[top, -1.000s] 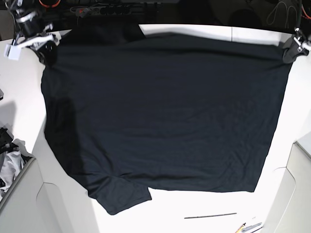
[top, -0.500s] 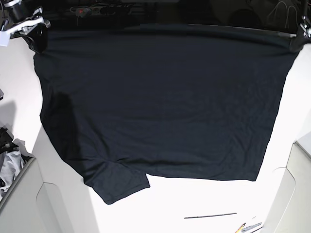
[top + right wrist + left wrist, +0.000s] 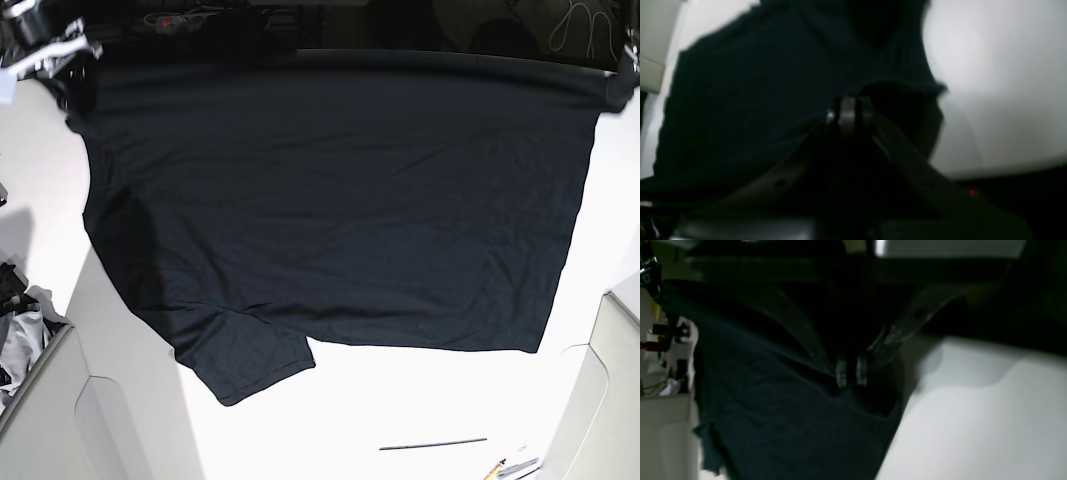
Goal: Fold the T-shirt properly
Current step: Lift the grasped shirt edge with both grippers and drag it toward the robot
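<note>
**Both grippers holding the shirt's far edge taut**

The left gripper (image 3: 851, 373) is pinching the shirt (image 3: 330, 200) with its jaws nearly together, at the far corner on the base view's right. The right gripper (image 3: 851, 115) is likewise clamping fabric between narrow jaws, at the far corner on that view's left (image 3: 60, 60). Between them the far edge is stretching straight across, lifted off the table (image 3: 400, 410). The shirt's long axis is running side to side, with a sleeve pointing toward the near left corner. Compared with a second ago, the held edge is sitting farther back and higher, hiding the table's far strip, and the near hem and sleeve are lying slightly farther back.
</note>
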You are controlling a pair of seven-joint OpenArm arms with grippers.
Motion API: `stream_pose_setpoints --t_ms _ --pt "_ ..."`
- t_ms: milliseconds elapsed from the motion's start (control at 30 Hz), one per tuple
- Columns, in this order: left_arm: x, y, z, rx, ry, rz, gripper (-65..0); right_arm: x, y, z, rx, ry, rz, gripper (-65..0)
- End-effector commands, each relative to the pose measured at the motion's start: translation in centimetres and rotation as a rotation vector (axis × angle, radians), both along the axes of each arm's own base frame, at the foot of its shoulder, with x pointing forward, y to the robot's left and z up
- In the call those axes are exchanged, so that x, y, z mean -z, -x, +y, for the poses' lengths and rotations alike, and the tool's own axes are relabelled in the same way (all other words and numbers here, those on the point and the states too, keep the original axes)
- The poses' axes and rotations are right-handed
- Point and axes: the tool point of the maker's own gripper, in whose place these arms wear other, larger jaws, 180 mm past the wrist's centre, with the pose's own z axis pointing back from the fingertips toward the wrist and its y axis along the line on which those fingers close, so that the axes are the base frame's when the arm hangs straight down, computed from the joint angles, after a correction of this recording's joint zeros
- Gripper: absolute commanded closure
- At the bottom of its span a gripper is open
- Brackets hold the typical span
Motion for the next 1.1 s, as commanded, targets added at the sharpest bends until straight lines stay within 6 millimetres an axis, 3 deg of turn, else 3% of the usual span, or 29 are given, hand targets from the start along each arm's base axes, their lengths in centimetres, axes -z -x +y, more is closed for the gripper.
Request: stream_pose_setpoints --t_ms 0,267,500,800,1067 --pt "-1.8 -1.3 1.0 0.002 -0.033 -0.054 0.0 -1.2 -0.9 -0.2 0.002 0.017 -0.055 0.0" --pt "-2.8 -5.0 0.2 0.035 -0.023 -0.140 0.0 -0.5 -5.2 1.7 -0.128 0.108 -0.082 0.0" --pt "-1.7 -7.5 -2.3 0.090 -0.002 -0.157 0.0 0.3 -7.8 0.0 -0.090 0.200 -0.072 0.0" --pt "-1.2 -9.4 -1.1 0.081 -0.140 -0.151 0.0 3.5 -9.3 -1.6 -0.030 0.145 -0.032 0.0" --pt "-1.0 -9.5 -0.9 0.084 -0.158 -0.143 0.0 5.1 -11.3 -2.3 0.009 0.092 -0.026 0.0"
